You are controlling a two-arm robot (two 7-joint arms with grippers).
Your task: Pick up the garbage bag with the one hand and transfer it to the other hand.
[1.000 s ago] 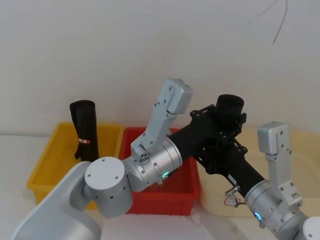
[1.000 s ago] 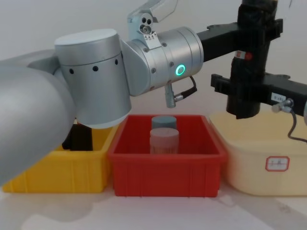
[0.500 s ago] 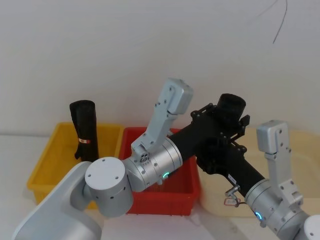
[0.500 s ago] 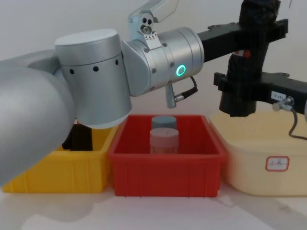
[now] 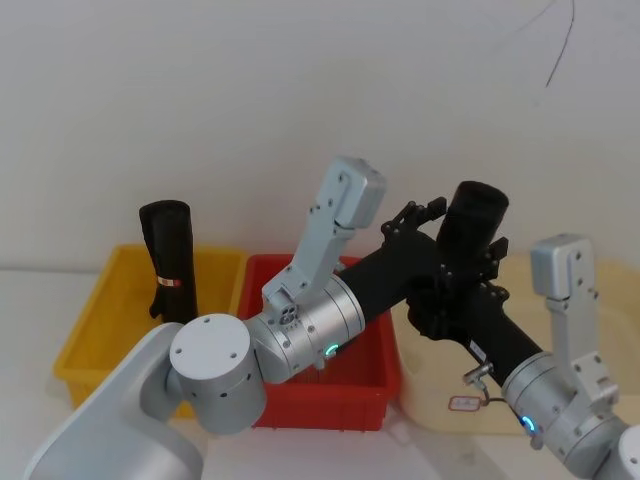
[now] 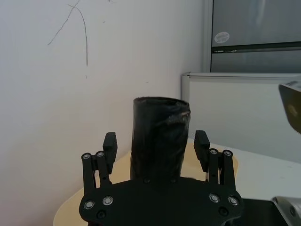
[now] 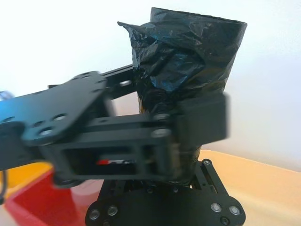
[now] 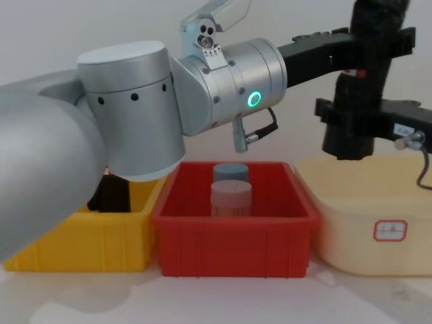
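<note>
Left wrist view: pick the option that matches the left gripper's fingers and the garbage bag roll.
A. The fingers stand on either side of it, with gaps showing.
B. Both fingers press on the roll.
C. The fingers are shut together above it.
A: the fingers of the left gripper flank the garbage bag, with white wall visible in both gaps; the right gripper holds the roll lower down.

Garbage bag (image 5: 470, 215) upright, gripped by right hand (image 8: 351, 125); left hand (image 6: 156, 141) spread around it.
</note>
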